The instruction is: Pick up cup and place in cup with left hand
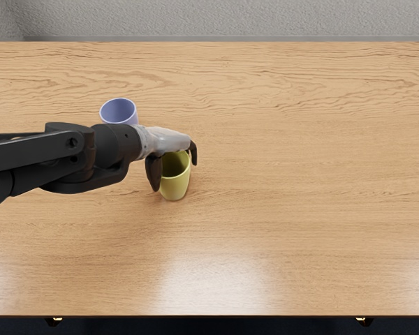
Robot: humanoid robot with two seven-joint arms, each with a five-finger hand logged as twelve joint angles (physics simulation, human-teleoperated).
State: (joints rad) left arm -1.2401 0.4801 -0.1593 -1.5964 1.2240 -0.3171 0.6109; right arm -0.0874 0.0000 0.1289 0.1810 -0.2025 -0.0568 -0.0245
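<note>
Straddling yellow cup [174, 184]: left hand [166, 139]; blue cup [119, 112] nearby.

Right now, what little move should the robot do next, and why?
I'd guess the left hand should squeeze the yellow cup gently: it reaches down both sides of the cup, but I can't tell if its hold is firm.
</note>
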